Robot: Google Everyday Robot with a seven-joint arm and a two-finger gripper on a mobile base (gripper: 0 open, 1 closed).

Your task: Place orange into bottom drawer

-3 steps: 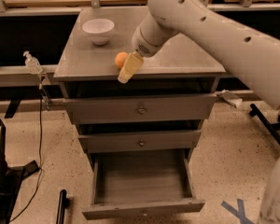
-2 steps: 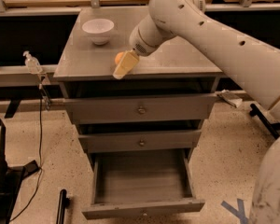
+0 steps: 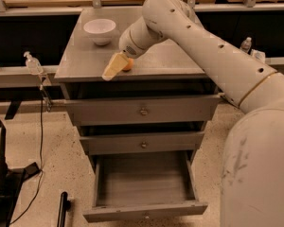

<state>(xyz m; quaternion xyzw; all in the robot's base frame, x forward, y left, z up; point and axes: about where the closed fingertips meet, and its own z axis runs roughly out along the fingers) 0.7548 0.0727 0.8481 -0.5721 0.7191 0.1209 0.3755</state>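
Note:
The orange [image 3: 128,65] sits on the grey cabinet top [image 3: 85,56], near its front edge and mostly hidden behind my gripper. My gripper [image 3: 114,67] is low over the cabinet top, right at the orange on its left side and touching or nearly touching it. The bottom drawer [image 3: 144,213] is pulled out wide below, and its inside shows nothing in it. The two shallower drawers [image 3: 143,111] above it are partly open.
A white bowl [image 3: 100,30] stands at the back left of the cabinet top. A clear pump bottle [image 3: 32,63] stands on a ledge to the left, and another bottle [image 3: 246,44] to the right. My arm [image 3: 213,56] reaches in from the right. Cables and a black stand [image 3: 0,174] are on the floor at left.
My gripper has moved left and slightly down across the orange. The orange showed left of it before and now peeks out on its right. The drawers have not moved.

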